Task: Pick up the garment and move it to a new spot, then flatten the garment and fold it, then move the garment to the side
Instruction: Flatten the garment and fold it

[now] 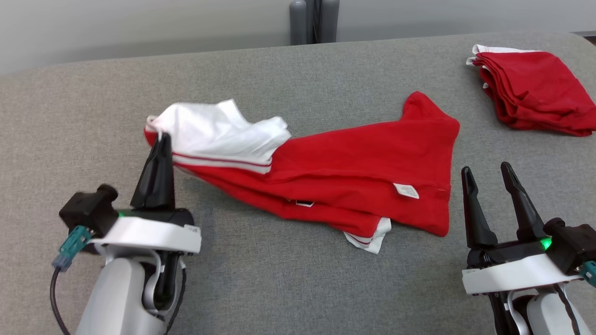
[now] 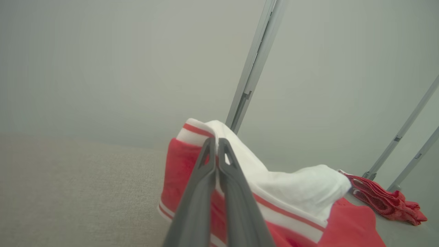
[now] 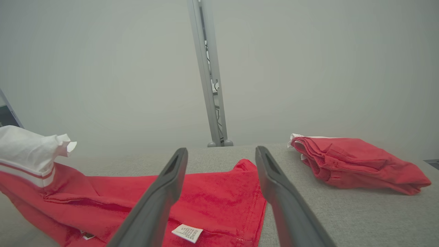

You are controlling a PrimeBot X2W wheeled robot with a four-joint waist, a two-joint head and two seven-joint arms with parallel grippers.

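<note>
Pinching left gripper [image 1: 162,138]: we had its two dark fingers clenched on the striped white edge at the left end of the red-and-white fabric garment [image 1: 354,172], and that end stood raised.
Garment: it lay crumpled across the middle of the grey cloth-covered table [image 1: 279,288], red body trailing right, a small white care label [image 1: 406,190] facing up.
Right gripper [image 1: 486,170]: we had it released, fingers spread, just beside the garment's right edge and apart from it.
Folded red cloth pile [image 1: 535,88]: it sat far right, well apart.
</note>
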